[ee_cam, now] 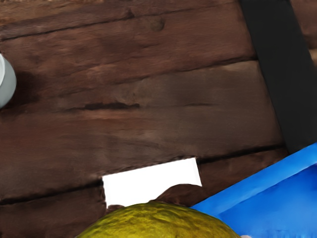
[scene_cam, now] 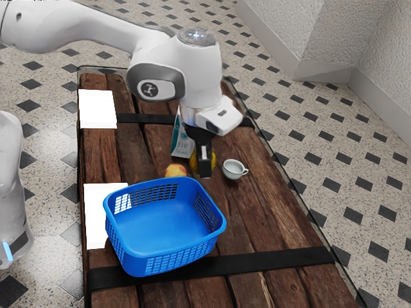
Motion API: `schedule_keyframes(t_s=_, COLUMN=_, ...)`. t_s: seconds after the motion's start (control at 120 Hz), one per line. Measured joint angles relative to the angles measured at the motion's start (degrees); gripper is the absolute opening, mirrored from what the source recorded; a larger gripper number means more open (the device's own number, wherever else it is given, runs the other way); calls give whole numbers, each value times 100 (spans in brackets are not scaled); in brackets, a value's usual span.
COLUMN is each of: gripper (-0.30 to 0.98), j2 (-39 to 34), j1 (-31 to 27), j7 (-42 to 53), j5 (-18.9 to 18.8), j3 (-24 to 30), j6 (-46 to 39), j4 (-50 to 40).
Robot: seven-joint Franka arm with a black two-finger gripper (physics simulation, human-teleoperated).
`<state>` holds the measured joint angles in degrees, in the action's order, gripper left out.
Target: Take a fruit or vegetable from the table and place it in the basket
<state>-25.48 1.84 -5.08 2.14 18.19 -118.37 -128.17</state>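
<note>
My gripper [scene_cam: 205, 168] points down in the exterior view, just beyond the basket's far edge, in front of a yellow fruit [scene_cam: 212, 160]. The fruit shows on both sides of it; whether it is held or touches the table is hidden. In the wrist view the yellow-green fruit [ee_cam: 158, 220] bulges up large at the lower edge, centred under my hand. A red-yellow fruit [scene_cam: 175, 171] lies by the far rim of the blue basket [scene_cam: 164, 231], whose visible floor is bare. The basket's rim [ee_cam: 257, 183] is close to the yellow-green fruit in the wrist view.
Beside the gripper, on the exterior view's right, stands a white cup [scene_cam: 234, 169], also the pale cup [ee_cam: 6, 82] in the wrist view. A carton [scene_cam: 182, 138] stands behind the fruits. White sheets [scene_cam: 97, 109] lie along the wooden table [scene_cam: 257, 224]; black straps [scene_cam: 276, 258] cross it.
</note>
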Motion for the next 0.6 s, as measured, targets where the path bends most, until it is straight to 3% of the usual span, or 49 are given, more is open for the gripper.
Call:
schedule_keyframes(t_s=0.317, gripper=33, j2=-2, j1=160, j7=-1, j5=155, j3=626, j6=212, j4=80)
schedule_keyframes(t_s=0.433, gripper=53, j2=-16, j1=187, j7=3, j5=246, j3=711, j6=242, j4=87)
schedule_keyframes(t_s=0.6, gripper=64, j2=-30, j1=191, j7=16, j5=267, j3=714, j6=262, j4=124)
